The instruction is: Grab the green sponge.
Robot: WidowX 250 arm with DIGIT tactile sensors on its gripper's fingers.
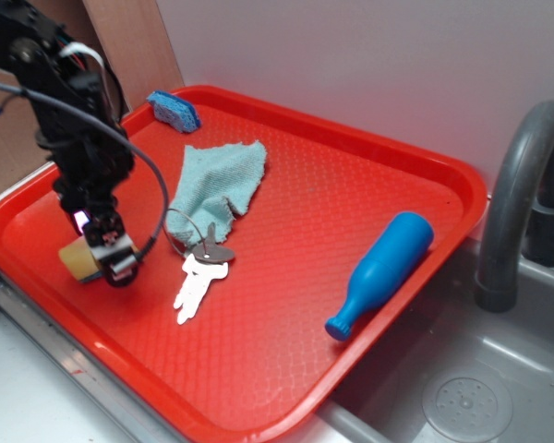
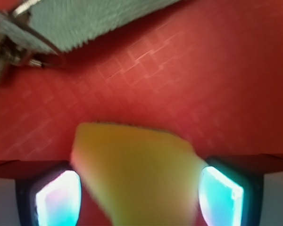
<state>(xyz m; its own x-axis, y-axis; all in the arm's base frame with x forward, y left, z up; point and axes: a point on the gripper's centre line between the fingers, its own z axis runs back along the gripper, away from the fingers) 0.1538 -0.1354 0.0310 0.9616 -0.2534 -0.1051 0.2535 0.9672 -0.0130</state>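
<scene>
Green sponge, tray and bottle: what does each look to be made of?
Green sponge: soft yellow foam, matte, with a thin dark scouring edge; blur hides its pores. Tray: hard red plastic, apparently, with a fine diamond-embossed surface and raised rim. Bottle: smooth blue plastic, probably, with soft highlights.

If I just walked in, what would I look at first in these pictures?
Probably the big red tray, which fills most of the exterior view. Next, the black gripper at the tray's left end, down around the green sponge; in the wrist view the sponge's yellow foam sits between the two fingers. The bright blue bottle lying on its side near the tray's right edge stands out too, beside the grey sink.
</scene>
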